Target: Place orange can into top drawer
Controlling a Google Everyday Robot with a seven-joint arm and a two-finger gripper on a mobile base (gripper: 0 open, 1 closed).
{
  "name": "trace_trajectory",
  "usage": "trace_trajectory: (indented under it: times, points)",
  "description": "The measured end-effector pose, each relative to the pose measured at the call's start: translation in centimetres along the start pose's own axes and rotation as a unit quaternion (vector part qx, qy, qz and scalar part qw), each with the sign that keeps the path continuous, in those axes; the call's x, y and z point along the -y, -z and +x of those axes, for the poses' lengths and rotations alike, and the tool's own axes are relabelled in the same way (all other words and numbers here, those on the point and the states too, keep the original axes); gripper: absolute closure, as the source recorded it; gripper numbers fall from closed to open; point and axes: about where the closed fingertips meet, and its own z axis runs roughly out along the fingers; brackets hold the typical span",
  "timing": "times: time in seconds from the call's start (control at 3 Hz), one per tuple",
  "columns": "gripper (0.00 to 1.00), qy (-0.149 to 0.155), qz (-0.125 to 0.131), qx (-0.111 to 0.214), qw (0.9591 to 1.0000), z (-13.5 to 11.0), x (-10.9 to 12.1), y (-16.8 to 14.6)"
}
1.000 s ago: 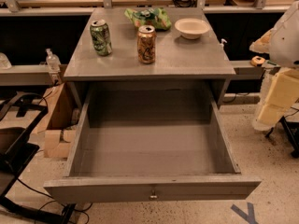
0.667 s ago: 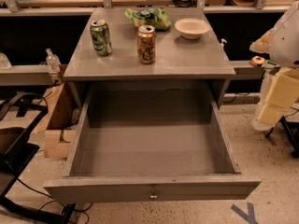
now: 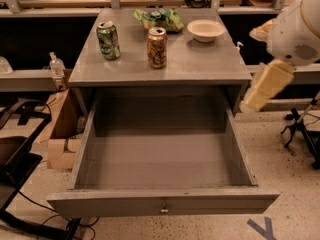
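Only the arm is seen to have moved over the last second, in towards the desk: the same arrangement on the desk is shown in the earlier views as now, so no further progress on the task can be counted.

The desk (image 3: pixel 200 64) is viewed from the front. Beneath its front edge the top drawer (image 3: pixel 125 204) is pulled fully out, its knob (image 3: pixel 163 207) at the centre of the front, and nothing is seen inside it. The drawer is therefore judged ready to receive the can.

The robot arm (image 3: pixel 295 34) is beyond the right edge of the desk. The gripper (image 3: pixel 254 100) hangs just off the front right corner, well apart from everything on the top. It is spread open, and nothing is seen to be held in it.

On the top, a white bowl (image 3: pixel 205 30) is set near the back right corner and a green bag (image 3: pixel 159 19) lies along the back edge. A green-and-white can (image 3: pixel 108 40) stands towards the left edge. The orange can (image 3: pixel 157 47) stands upright near the middle, untouched. A reach and a grasp are judged to be still required.
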Motion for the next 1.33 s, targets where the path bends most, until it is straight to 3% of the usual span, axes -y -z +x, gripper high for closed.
trace_trajectory:
  times: [0.33, 0.67, 1.0, 1.33]
  points:
    - [0.0, -0.032, 0.049, 0.099, 0.9934, -2.6, 6.7, -2.6]
    - [0.0, -0.092, 0.084, 0.213, 0.9689, -5.9, 12.5, -4.7]
    - [0.0, -0.107, 0.109, 0.238, 0.9592, -6.5, 14.5, -4.8]
    - [0.0, -0.106, 0.11, 0.237, 0.9596, -6.5, 14.4, -4.8]
